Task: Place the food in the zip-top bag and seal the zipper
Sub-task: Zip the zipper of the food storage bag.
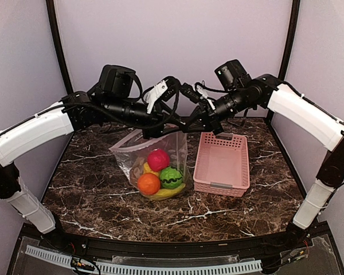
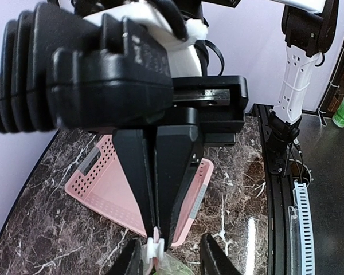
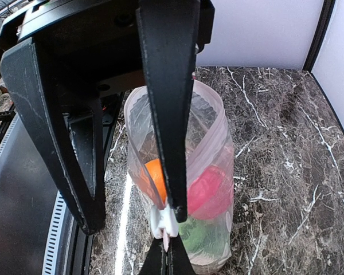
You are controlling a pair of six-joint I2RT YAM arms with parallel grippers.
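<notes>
Marble table [image 1: 92, 195]; right gripper [image 3: 167, 259] pinches zipper [image 3: 163, 224], left gripper [image 2: 173, 258] spread

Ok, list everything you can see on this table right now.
bag: one, clear, upright at table centre
ball: one, red-pink, inside bag
orange: one, orange, inside bag, near side
green vegetable: one visible, green, inside bag beside orange
yellow food: number unclear, yellow, bag bottom
white tab: one, white, bag's top edge
basket: one, pink, right of bag
table: one, dark marble
left pincer: black, open, astride bag's top edge
right pincer: black, shut on bag's top edge
</notes>
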